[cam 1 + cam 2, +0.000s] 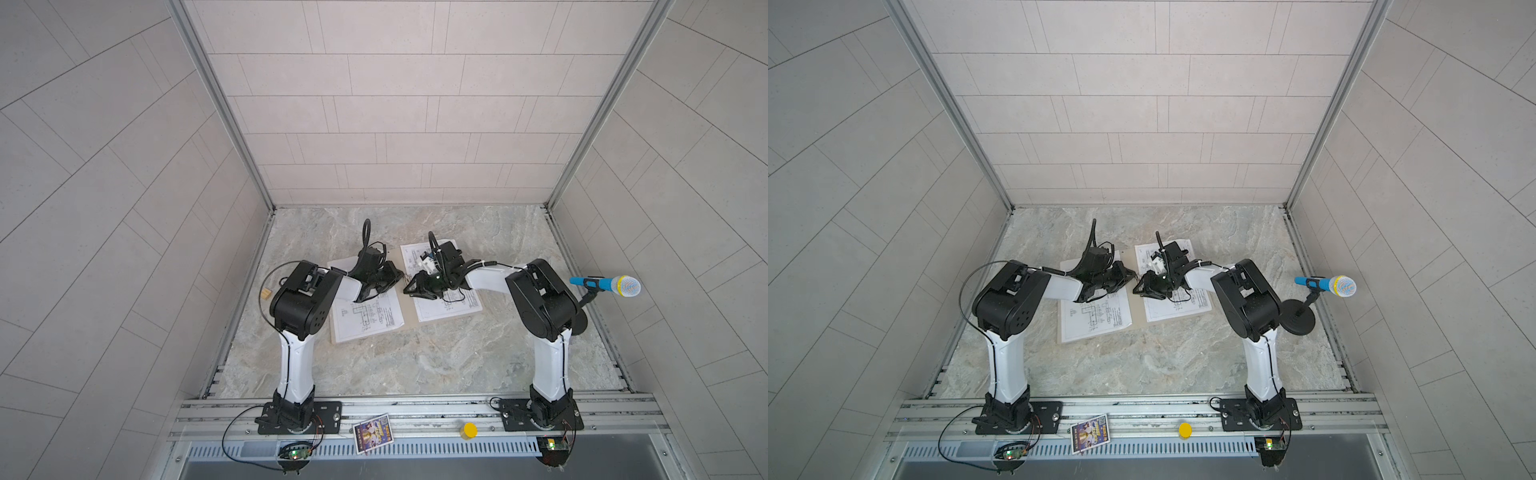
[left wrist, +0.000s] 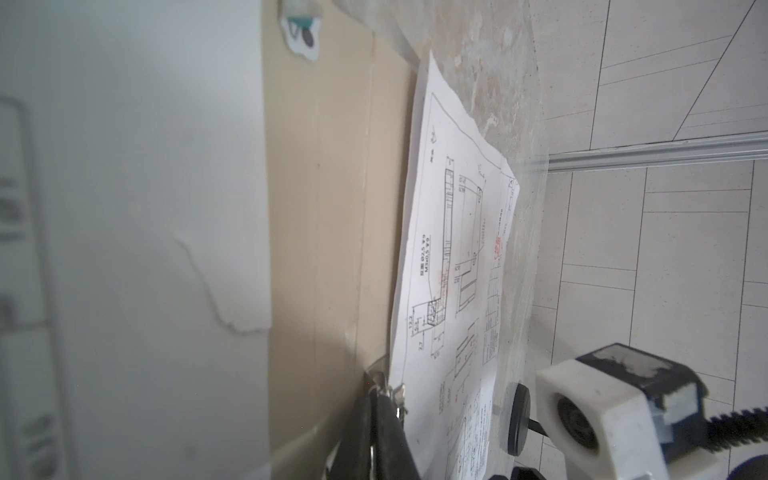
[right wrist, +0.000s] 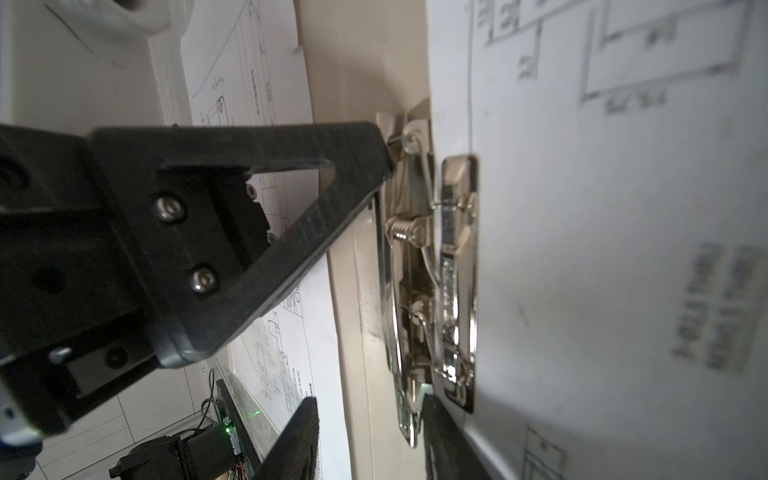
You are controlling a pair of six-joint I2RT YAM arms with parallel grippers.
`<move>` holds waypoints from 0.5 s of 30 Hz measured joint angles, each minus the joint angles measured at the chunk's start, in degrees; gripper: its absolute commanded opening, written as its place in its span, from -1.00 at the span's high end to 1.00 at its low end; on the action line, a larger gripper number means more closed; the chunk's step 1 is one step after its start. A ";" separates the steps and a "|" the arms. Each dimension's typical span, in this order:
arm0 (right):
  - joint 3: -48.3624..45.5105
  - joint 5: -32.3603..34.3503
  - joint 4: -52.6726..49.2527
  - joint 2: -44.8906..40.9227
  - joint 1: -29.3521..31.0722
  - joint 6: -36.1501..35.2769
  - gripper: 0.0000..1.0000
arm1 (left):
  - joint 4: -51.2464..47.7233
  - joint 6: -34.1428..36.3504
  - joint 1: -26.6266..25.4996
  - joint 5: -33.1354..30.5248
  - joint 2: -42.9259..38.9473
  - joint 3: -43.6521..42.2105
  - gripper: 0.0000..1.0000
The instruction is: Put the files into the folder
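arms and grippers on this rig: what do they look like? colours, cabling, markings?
Both alike. Left arm and right arm: white links, black joint housings, black base plates. Black cables run along the links and loop above the wrists. Left gripper and right gripper are black; fingers are ribbed open triangles with silver screws. White camera housing on the right wrist. No markings visible.

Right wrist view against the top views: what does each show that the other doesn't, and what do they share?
Only the right wrist view shows the silver clip at the spine of the folder, its spring visible and its bar over the edge of a printed sheet. Only the top views show the blue microphone, the small yellow cylinder and the picture card. Both show the folder, printed sheets on either side of its spine, and the right claw, open.
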 measured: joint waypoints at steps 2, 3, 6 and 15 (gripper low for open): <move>-0.09 0.44 -0.22 -0.26 -0.09 0.00 0.14 | 0.02 0.00 0.00 0.02 0.00 0.00 0.83; -0.17 0.70 -0.39 -0.46 -0.09 0.02 0.13 | 0.02 0.00 0.00 0.02 0.00 0.00 0.83; -0.26 1.44 -0.83 -0.83 -0.15 0.07 0.12 | 0.04 -0.02 0.00 0.02 0.00 0.00 0.83; -0.48 2.69 -1.27 -1.38 -0.15 0.22 0.09 | 0.13 -0.17 0.00 0.02 0.00 0.00 0.83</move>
